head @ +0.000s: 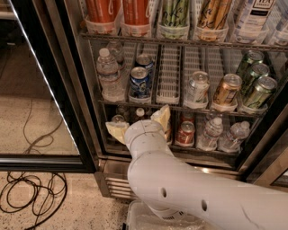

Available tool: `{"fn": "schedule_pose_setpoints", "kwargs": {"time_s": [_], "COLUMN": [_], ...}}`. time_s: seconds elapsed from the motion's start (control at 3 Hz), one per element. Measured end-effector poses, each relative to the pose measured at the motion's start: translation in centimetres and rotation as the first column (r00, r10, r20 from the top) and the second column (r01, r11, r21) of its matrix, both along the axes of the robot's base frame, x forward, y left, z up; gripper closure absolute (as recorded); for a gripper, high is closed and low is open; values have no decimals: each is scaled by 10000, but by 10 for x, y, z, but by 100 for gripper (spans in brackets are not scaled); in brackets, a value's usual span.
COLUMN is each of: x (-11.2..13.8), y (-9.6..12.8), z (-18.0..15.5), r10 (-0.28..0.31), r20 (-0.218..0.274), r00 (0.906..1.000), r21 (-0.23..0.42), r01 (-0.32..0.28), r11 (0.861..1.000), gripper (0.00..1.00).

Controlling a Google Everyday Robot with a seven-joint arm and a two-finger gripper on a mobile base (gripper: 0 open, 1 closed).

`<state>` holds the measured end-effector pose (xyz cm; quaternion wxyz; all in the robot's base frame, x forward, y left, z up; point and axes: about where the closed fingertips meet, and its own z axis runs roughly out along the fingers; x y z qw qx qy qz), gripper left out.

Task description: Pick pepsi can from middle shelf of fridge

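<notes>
The fridge (85, 112) stands open in front of me. The pepsi can (140, 82), blue with a silver top, stands at the front of a lane on the middle shelf (180, 108), a wire rack with white lane dividers. A second blue can (145, 60) stands behind it. My gripper (139, 123) is below the pepsi can, below the middle shelf's front edge and in front of the bottom shelf. Its two yellowish fingers (116, 130) are spread apart and hold nothing. The white arm hides part of the bottom shelf.
On the middle shelf a water bottle (108, 72) stands left of the pepsi can; a silver can (197, 86), a copper-gold can (226, 89) and green cans (258, 90) stand to the right. Tall orange cans (103, 11) are above. A red can (185, 132) stands below. Cables (31, 193) lie on the floor.
</notes>
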<state>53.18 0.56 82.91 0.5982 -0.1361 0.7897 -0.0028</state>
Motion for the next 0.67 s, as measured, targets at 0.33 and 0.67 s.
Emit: {"fn": "schedule_pose_setpoints", "kwargs": {"time_s": [0.33, 0.67], "x": [0, 8], "y": [0, 4], "z": [1, 2], "r10": [-4, -69], "r20": [12, 295], "r00": [10000, 9995], "r21": [-5, 145], "r01": [4, 65], "r11": [10000, 9999], "gripper": [0, 0]}}
